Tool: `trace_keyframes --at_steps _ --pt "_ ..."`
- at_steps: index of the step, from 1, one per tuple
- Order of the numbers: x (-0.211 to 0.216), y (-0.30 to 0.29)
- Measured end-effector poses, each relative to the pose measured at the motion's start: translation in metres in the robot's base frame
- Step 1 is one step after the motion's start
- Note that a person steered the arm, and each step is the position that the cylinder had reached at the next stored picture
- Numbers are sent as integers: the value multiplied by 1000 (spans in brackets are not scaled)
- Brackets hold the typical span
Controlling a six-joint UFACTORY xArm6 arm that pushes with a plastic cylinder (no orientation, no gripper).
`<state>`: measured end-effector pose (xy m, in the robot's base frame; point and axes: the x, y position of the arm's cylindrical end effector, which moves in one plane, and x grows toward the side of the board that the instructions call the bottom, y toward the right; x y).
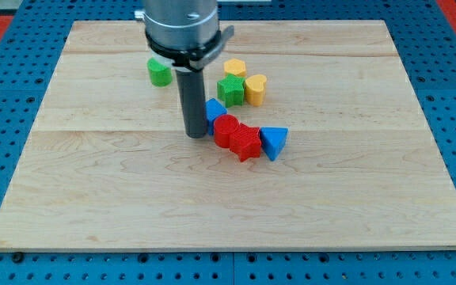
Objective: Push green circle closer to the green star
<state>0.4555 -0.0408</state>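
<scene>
The green circle (159, 72) lies near the view's top, left of the rod. The green star (230, 90) lies to the right of it, touching a yellow heart (255, 89), with a yellow hexagon (234, 68) just above. My tip (195, 134) rests on the board below and between the two green blocks, right beside a blue block (214, 109) and a red circle (226, 130). The rod stands between the green circle and the green star.
A red star (246, 143) and a blue triangle (274, 142) lie in a row to the right of the red circle. The wooden board (93, 198) sits on a blue pegboard with edges all around.
</scene>
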Motion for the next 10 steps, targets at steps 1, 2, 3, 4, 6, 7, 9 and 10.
trace_keyframes --at_steps 1,2,3,4,6,7,9,10 --pt "6 5" --pt "6 -22" --pt "6 -55" --pt "-3 -121" --pt "-35 -212" --pt "-85 -225" --pt "-156 -150" --pt "-151 -83"
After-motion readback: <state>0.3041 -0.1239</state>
